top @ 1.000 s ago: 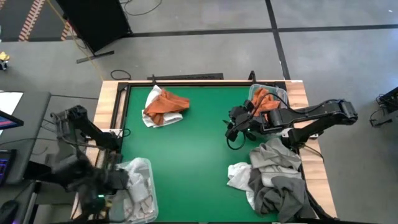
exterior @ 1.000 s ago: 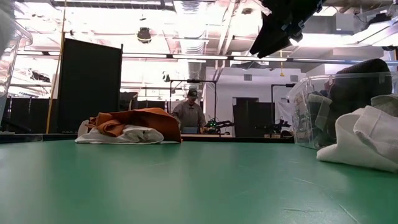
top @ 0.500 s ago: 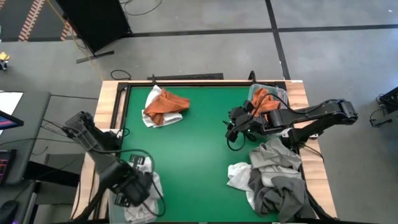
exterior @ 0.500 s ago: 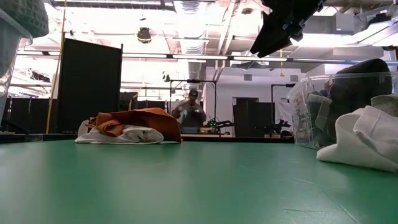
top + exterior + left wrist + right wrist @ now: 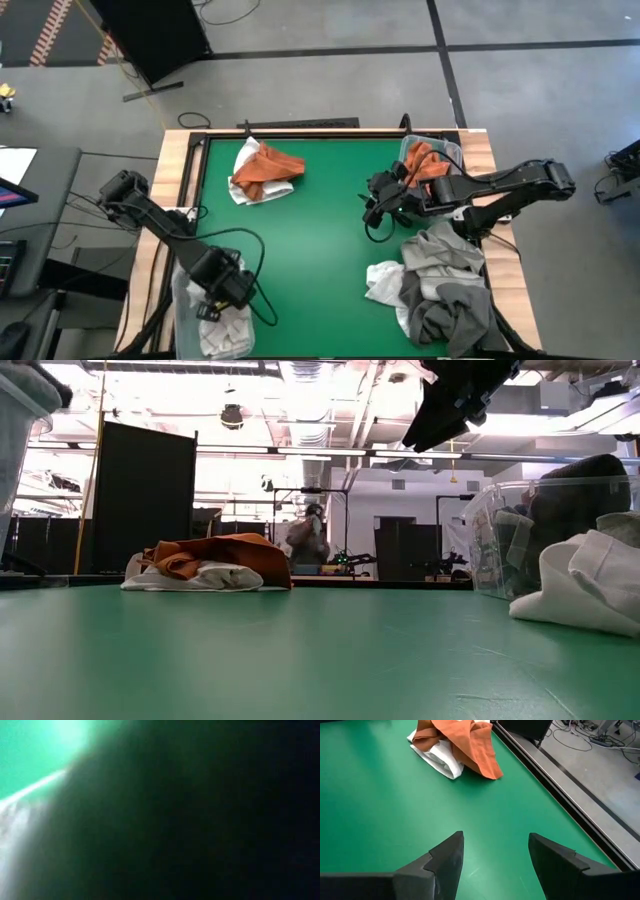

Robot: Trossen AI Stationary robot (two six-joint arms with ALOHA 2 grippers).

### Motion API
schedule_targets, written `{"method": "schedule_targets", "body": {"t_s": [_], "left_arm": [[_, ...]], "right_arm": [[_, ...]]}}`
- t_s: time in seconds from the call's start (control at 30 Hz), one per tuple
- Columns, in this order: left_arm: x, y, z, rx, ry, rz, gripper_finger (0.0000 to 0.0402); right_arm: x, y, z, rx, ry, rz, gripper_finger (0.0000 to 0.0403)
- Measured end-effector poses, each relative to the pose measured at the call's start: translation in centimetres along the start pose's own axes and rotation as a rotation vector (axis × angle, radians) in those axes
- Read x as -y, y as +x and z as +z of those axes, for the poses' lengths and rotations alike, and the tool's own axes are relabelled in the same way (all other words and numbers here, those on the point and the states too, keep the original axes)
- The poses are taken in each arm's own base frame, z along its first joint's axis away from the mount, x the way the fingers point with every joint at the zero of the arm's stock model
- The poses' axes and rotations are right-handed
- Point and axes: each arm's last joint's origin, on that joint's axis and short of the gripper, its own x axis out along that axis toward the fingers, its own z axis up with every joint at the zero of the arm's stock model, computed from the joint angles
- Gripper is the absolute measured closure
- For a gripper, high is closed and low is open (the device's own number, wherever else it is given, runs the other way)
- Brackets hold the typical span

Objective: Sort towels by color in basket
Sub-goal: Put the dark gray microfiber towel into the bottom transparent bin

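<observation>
Since a second ago my left gripper [image 5: 212, 300] has swung over the seven-o'clock bin [image 5: 180, 300], pressed together; right gripper [image 5: 492, 865] hovers spread. Orange towel [image 5: 268, 168] lies at eleven o'clock. No writing legible.

A robotics lab in a large open industrial hall. The low view shows exposed ceiling ducts [image 5: 300, 380] and strip lights, black partition panels [image 5: 145, 495], and a person [image 5: 312, 538] at a bench far behind. The green worktop [image 5: 310, 230] stands on grey concrete floor [image 5: 330, 85], with cables [image 5: 225, 10] at 12 o'clock.
</observation>
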Motion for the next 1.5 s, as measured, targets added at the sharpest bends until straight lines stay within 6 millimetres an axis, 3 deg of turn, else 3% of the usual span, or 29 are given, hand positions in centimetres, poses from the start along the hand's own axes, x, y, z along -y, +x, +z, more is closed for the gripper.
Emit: {"method": "schedule_targets", "body": {"t_s": [0.23, 0.43, 0.67, 0.9, 1.1, 1.23, 1.37, 1.5], "left_arm": [[-1.7, 3.0, -0.1, -0.001, 0.024, -0.016, 0.0361], [-2.0, 3.3, -0.2, -0.012, -0.006, -0.007, 0.0347], [-1.1, 0.2, 0.0, 0.025, -0.05, -0.05, 0.0271], [0.1, -4.9, -0.4, 0.12, -0.11, -0.066, 0.0204], [1.1, -9.3, -1.4, 0.182, -0.122, -0.025, 0.019], [1.3, -11.8, -1.6, 0.312, -0.073, 0.071, 0.0192], [1.1, -12.3, -1.5, 0.42, -0.027, 0.251, 0.0193], [0.1, -11.2, -1.0, 0.408, -0.058, 0.333, 0.0193]], "right_arm": [[0.0, 0.0, 0.0, 0.0, 0.0, 0.0, 0.0152], [0.0, 0.0, 0.0, 0.0, 0.0, 0.0, 0.0152], [0.0, 0.0, 0.0, 0.0, 0.001, 0.0, 0.0152], [0.0, 0.0, 0.0, 0.001, 0.003, -0.001, 0.0152], [0.0, 0.0, 0.1, 0.008, 0.008, 0.002, 0.0152], [0.0, 0.0, 0.1, 0.009, 0.008, 0.002, 0.0152], [0.0, 0.0, 0.1, 0.012, 0.01, 0.003, 0.0152], [0.0, 0.0, 0.1, 0.012, 0.01, 0.004, 0.0152]]}}
